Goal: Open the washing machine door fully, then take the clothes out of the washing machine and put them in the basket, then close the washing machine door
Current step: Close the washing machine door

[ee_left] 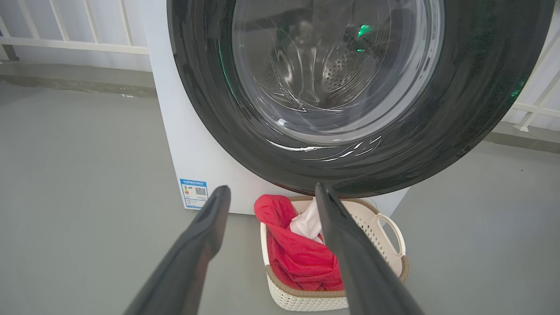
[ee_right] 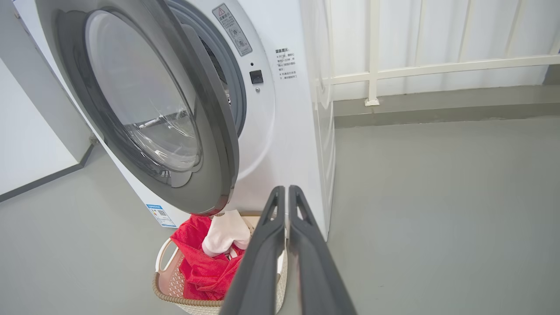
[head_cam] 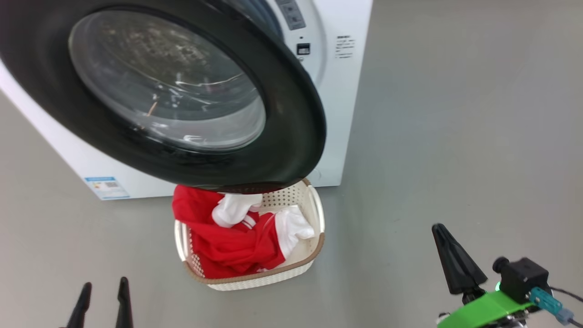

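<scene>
Washing machine door (head_cam: 291,114) stands swung out: glossy black rim, bulging clear glass. It overhangs the back of the basket (head_cam: 255,284). White washing machine (head_cam: 346,114) sits behind, blue label at a lower corner. Basket is cream, perforated, brown-rimmed, on the grey floor (head_cam: 455,136) just before the machine. Clothes (head_cam: 227,246), red with white sleeves, are heaped inside, one fold draped over the rim. Left pincer (ee_left: 272,188) wide, empty. Right pincer (ee_right: 287,189) narrow, fingers nearly together, holding nothing.

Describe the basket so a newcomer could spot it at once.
Start at the white washing machine with its black-rimmed door swung open. On the grey floor under the door's lower edge sits the basket: cream perforated plastic, brown rim, holding red-and-white clothes.
</scene>
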Robot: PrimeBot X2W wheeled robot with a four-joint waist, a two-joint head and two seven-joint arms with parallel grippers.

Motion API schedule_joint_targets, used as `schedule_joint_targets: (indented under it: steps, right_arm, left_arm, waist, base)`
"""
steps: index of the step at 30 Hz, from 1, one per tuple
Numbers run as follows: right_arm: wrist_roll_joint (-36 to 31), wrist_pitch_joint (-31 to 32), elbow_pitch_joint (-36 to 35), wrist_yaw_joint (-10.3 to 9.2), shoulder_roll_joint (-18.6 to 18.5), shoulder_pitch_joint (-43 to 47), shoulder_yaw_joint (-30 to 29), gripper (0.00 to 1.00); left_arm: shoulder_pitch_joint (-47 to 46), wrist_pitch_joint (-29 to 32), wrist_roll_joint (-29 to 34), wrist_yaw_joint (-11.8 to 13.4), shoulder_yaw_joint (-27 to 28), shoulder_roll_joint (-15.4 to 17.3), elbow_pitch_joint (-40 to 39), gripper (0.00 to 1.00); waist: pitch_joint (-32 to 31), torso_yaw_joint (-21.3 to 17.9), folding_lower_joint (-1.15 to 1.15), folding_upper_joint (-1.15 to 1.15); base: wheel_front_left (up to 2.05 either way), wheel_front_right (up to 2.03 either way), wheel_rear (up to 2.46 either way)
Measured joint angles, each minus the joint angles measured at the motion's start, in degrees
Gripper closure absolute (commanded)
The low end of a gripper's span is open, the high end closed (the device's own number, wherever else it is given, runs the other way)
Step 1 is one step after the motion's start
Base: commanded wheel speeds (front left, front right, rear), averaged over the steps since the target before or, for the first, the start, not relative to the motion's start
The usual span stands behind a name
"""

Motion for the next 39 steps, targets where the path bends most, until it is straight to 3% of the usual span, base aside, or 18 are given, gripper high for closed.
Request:
schedule_joint_targets:
  steps: [9,20,39]
  right_arm:
    - [1.6,0.0,0.6,0.0,-0.4,-7.8,4.2,1.0]
    - [2.0,0.0,6.8,0.0,1.0,-18.3,7.4,1.0]
    - [1.9,0.0,13.0,0.03,1.0,-31.1,5.5,1.0]
  left_arm:
    - [-0.3,0.0,0.0,0.0,-2.7,-0.7,-0.4,0.0]
    - [-4.0,0.0,-0.7,0.0,-5.1,-1.3,-0.5,0.0]
    - [-10.1,0.0,-2.2,0.0,-7.6,-2.1,-0.8,0.0]
  waist:
    - [0.7,4.7,0.0,0.0]
    - [4.5,10.0,0.0,0.0]
    - [13.7,14.8,0.0,0.0]
  base:
    - [0.0,0.0,0.0]
    - [0.0,0.0,0.0]
    - [0.0,0.0,0.0]
